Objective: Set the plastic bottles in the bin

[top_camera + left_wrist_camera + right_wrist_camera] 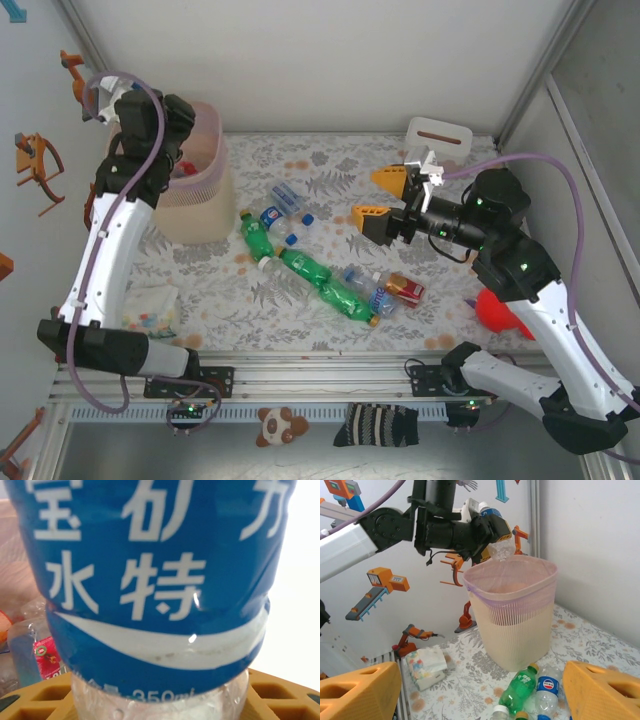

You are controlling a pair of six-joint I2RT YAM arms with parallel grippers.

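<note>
Your left gripper (492, 530) is clamped on a blue-labelled bottle (150, 580), its jaws partly closed around the body. In the right wrist view the bottle sits at upper centre, cap up and to the left, clear end tilted down over the bin's mouth. The bin (205, 215) stands at upper left in the top view, with a pink liner (485, 592) over its rim. Your right gripper (368, 198) is spread wide and holds nothing, right of centre in that view. The other bottles (310, 270), green and clear, lie in a loose diagonal across the middle of the frame, just right of the bin.
</note>
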